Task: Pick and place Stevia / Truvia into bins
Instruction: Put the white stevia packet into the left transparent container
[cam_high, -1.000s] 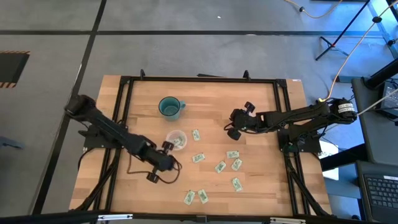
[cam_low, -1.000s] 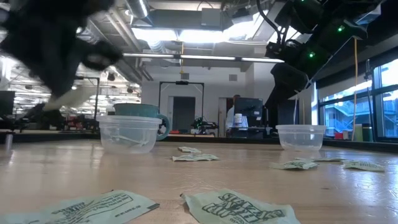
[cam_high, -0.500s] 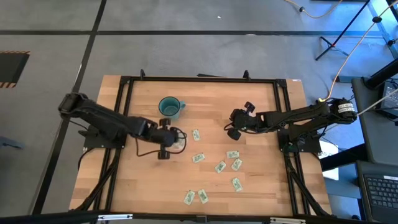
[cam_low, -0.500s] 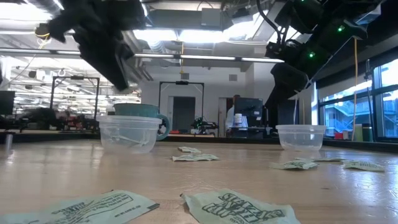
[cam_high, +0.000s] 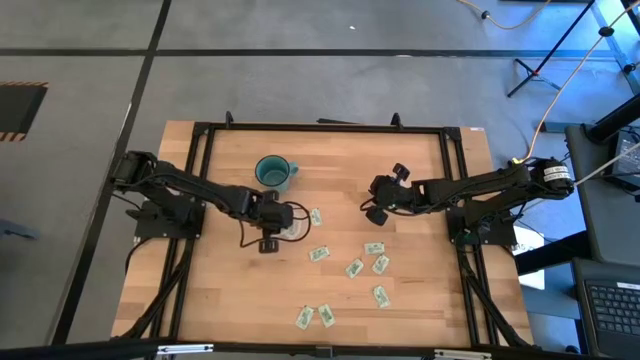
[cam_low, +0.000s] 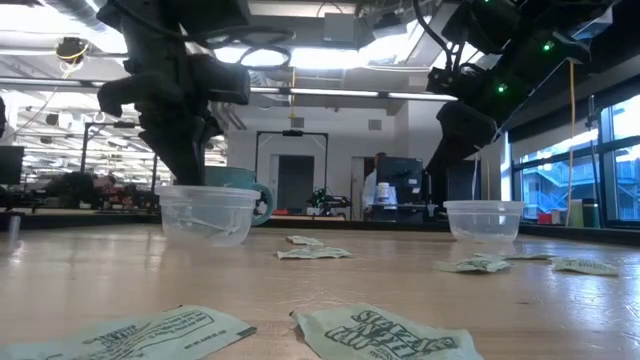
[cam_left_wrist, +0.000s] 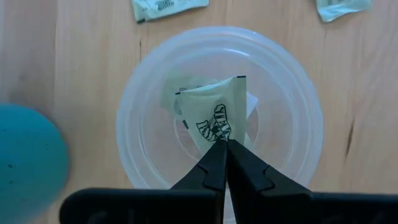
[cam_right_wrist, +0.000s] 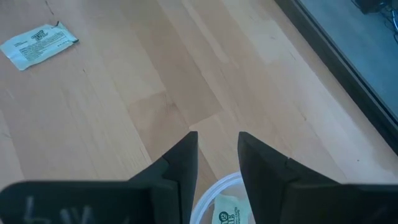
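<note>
Several white-and-green Stevia sachets (cam_high: 354, 268) lie flat on the wooden table; two more lie near the near edge (cam_low: 380, 340). My left gripper (cam_left_wrist: 222, 144) is shut on one sachet (cam_left_wrist: 214, 109) right above the left clear cup (cam_left_wrist: 149, 124), which has another sachet (cam_left_wrist: 180, 93) lying in it. That cup stands in front of the teal mug (cam_low: 235, 178). My right gripper (cam_right_wrist: 217, 146) hovers open over the right clear cup (cam_right_wrist: 208, 196), which also holds a sachet (cam_right_wrist: 227, 214). My left gripper pinches the sachet between its two fingertips at one end (cam_left_wrist: 219, 132), coming from above and pointing down. The sachet is lifted clear and hangs below the fingers over the cup's mouth.
The teal mug (cam_high: 273, 173) stands toward the far side beside the left cup (cam_high: 290, 228). The right cup (cam_low: 484, 218) stands under the right arm (cam_high: 470, 190). A black frame (cam_high: 320, 128) runs around the table top. Bare wood lies along the left side.
My left gripper has swung from the table's near left part toward the far side and come down over the left cup, staying shut and carrying the sachet with it. The right arm has kept still.
</note>
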